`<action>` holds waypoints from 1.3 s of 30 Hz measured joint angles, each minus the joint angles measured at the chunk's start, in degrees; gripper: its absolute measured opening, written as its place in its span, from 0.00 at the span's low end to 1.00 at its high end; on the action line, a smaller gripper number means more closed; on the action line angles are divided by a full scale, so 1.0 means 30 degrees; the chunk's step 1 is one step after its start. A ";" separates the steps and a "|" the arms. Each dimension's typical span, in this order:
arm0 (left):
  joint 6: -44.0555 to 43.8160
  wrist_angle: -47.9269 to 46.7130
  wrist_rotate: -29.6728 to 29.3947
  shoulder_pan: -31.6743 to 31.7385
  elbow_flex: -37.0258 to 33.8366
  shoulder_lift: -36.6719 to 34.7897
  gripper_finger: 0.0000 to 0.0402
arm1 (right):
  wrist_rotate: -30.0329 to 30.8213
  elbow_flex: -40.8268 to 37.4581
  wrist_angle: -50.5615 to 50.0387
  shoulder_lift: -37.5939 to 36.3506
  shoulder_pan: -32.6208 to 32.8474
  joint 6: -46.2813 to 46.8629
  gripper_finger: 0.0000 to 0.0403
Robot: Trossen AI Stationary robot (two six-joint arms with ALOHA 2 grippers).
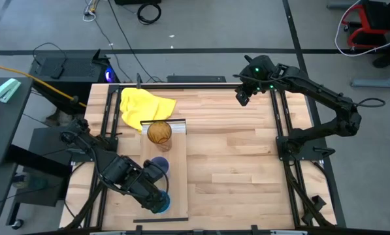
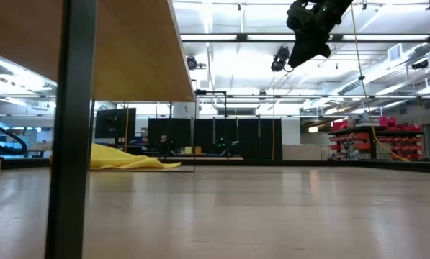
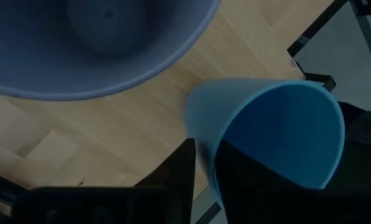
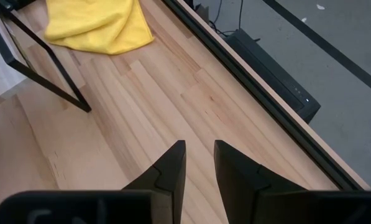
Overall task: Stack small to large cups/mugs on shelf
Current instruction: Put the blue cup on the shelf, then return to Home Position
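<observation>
The shelf (image 1: 175,176) is a long narrow pale board at the table's left. The amber-brown cup (image 1: 159,132) stands at its far end, by the white strip. The lavender-blue cup (image 1: 159,164) stands mid-board, and also shows in the left wrist view (image 3: 98,43). My left gripper (image 1: 157,196) is slightly open at the bright blue cup (image 1: 162,202) at the shelf's near end. My right gripper (image 1: 242,96) is open and empty, raised high over the table's far right (image 2: 308,32). The low view hides all three cups. My left gripper is loosely around the bright blue cup's wall at the rim (image 3: 204,140). One finger (image 3: 182,171) is outside the cup and the other (image 3: 247,183) is inside it. The fingers come slanting down from the table's left. Whether the cup's base rests on the shelf is hidden.
A yellow cloth (image 1: 146,104) lies at the far left of the table, beside the shelf's far end. Black frame rails (image 1: 279,117) run along the table's sides. In the low view the shelf's underside (image 2: 128,50) and a dark post (image 2: 74,144) stand close by.
</observation>
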 joint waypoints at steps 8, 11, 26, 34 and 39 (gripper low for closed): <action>-0.0567 -0.0554 -0.0404 -0.0227 0.1301 -0.0175 0.22 | 0.0000 0.0000 0.0000 0.0000 0.0000 0.0000 0.23; -0.0823 -0.0737 -0.0707 -0.0299 0.1833 -0.0197 0.24 | 0.0000 0.0000 0.0000 0.0000 0.0000 0.0003 0.23; -0.1843 -0.3083 -0.1001 -0.0459 0.4417 -0.0182 0.24 | -0.0066 0.0000 -0.0102 0.0000 0.0058 0.0007 0.23; -0.1384 -0.3954 -0.3308 -0.0459 0.6824 -0.0177 0.21 | -0.0080 0.0000 -0.0096 0.0000 0.0058 0.0081 0.23; 0.0860 -0.3942 -0.5580 -0.0421 0.8839 -0.0189 0.17 | -0.0405 0.0000 -0.0102 0.0000 0.0058 0.0492 0.23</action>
